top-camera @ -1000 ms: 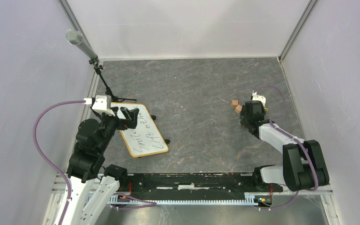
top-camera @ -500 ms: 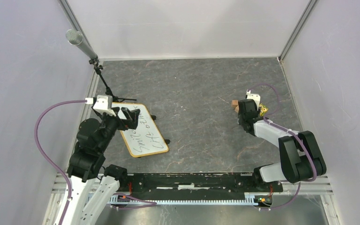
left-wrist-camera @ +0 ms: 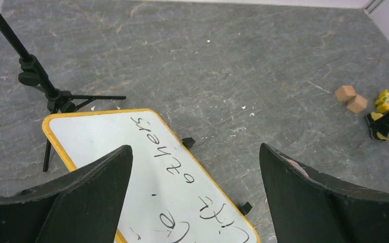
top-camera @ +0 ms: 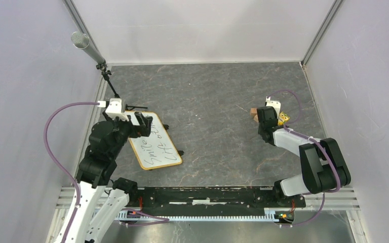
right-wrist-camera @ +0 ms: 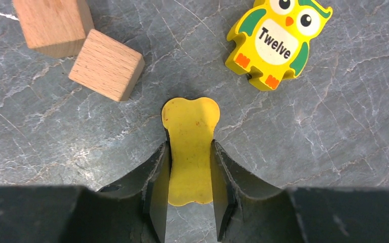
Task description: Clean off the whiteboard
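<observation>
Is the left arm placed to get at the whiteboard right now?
Likely yes: the left gripper hangs open above the whiteboard, nothing between them; the tripod stands beside its far corner, off the path.

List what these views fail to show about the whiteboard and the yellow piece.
- Left wrist view: writing on the whiteboard runs off the bottom edge and under the fingers of the left gripper.
- Top view: that writing is only partly readable, and the left gripper covers the board's far end.
- Right wrist view: the sides of the yellow piece are partly hidden by the right gripper.
</observation>
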Motion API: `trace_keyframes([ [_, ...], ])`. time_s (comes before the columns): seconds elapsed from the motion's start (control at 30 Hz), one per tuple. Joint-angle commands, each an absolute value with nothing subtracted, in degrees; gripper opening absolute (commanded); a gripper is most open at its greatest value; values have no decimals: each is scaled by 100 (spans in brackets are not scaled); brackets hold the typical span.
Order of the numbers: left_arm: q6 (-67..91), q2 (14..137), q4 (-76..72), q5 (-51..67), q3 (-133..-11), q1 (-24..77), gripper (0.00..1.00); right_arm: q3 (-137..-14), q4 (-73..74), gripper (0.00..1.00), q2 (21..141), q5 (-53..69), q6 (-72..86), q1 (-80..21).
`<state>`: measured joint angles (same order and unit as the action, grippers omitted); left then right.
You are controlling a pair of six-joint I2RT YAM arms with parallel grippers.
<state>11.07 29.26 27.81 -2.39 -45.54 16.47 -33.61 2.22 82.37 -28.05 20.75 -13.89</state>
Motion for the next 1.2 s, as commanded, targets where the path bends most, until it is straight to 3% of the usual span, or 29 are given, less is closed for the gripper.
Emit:
trace_keyframes([
  [0.0,1304,3250,2799,-471,-4669,1636,100,-3292,-193,24,8223,-2631,2104,-1424],
  [0.33,1925,3296,2761,-783,-4696,1635,100,-3346,-858,13,7430,-1336,1671,-1480],
  [0.47,2413,3292,3054,-682,-5105,1635,100,-3416,-1933,11,7265,-565,1870,-1774],
  [0.8,2631,4023,5310,-1254,-6556,1633,100,-3659,-4101,9,8017,1090,2193,-3279],
  [0.93,3077,4215,5998,-1629,-6556,1635,100,-3819,-4792,9,8505,2318,2659,-3751],
  [1.17,4181,3891,6476,-2067,-5941,1635,89,-4446,-5222,10,9251,2846,2859,-4934],
])
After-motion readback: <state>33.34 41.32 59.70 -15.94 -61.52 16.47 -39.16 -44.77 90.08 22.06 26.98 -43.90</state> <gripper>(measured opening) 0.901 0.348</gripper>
